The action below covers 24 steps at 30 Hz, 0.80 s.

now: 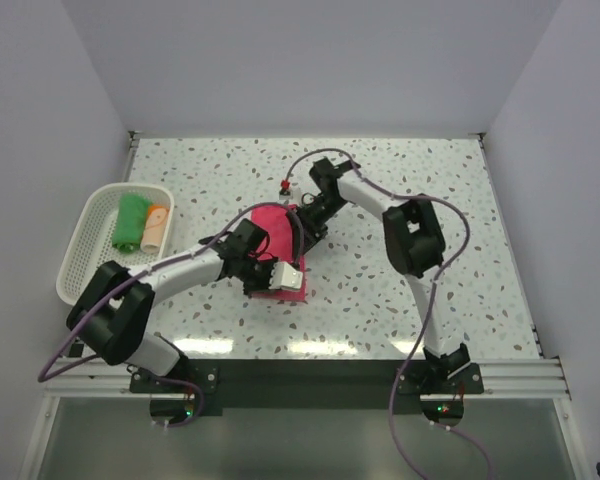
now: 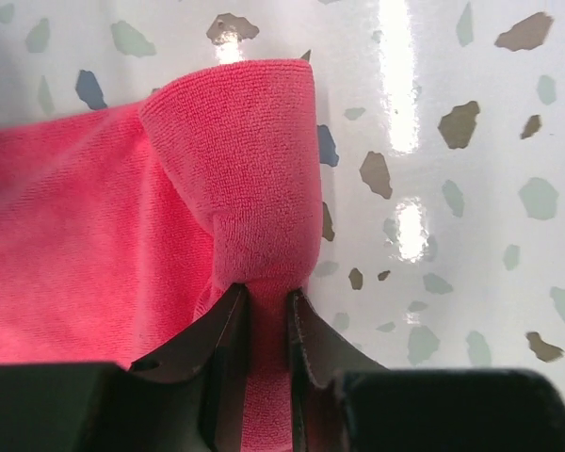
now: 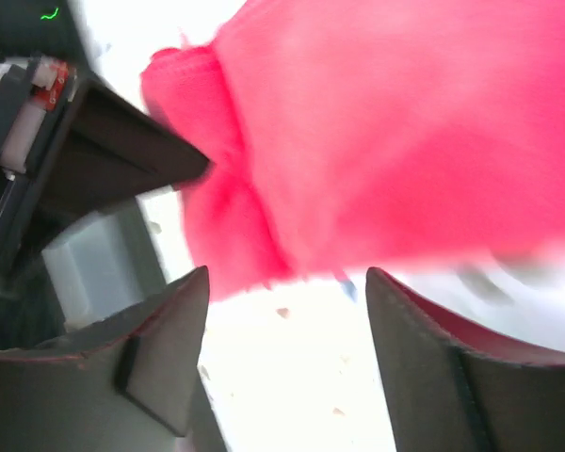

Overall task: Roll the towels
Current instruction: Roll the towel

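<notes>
Right now my left gripper (image 2: pixel 266 303) sits at the near edge of the pink towel (image 2: pixel 94 235). Its fingers (image 2: pixel 228 330) are drawn narrow and pinch a raised fold of the cloth between them. The fold stands up off the speckled table (image 2: pixel 471 235) and curls over just beyond the tips. From overhead, the pink towel lies partly hidden under both wrists, with its near corner showing past the left one. At the right side of the pink towel, my right gripper (image 3: pixel 287 282) hangs at the cloth's edge, fingers spread wide with nothing between them. That view is blurred, so I cannot tell whether the tips touch the cloth. Well to the left of the pink towel stands a white basket (image 1: pixel 80 250), and in it a green towel (image 1: pixel 132 222) and a peach towel (image 1: pixel 157 228) lie rolled, side by side.
</notes>
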### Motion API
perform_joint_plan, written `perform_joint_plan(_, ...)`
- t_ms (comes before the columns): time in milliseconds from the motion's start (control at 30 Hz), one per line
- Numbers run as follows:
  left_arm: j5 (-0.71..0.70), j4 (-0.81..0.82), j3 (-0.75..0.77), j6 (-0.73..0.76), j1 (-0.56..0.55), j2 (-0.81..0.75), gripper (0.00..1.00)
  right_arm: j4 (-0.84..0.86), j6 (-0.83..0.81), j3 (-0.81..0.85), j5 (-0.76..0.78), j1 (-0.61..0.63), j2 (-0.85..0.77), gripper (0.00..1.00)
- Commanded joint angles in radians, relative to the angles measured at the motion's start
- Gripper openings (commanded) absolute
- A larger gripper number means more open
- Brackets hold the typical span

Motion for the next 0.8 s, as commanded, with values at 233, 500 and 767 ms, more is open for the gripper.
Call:
perform_joint_plan(233,0.277,-0.483,0.318,-0.015,0.19,0.411,0.0,0.412,0.05,-0.438,0.296,-0.116,-0.619,0.84)
perform_joint_plan(500,0.308,-0.595,0.602,0.023,0.267,0.709,0.02,0.424,-0.12,-0.619,0.491,0.039,-0.832,0.98)
perform_joint_plan(767,0.352,-0.645,0.788,0.005,0.299,0.916,0.04,0.642,-0.194,-0.691,0.752,0.318,-0.739,0.83)
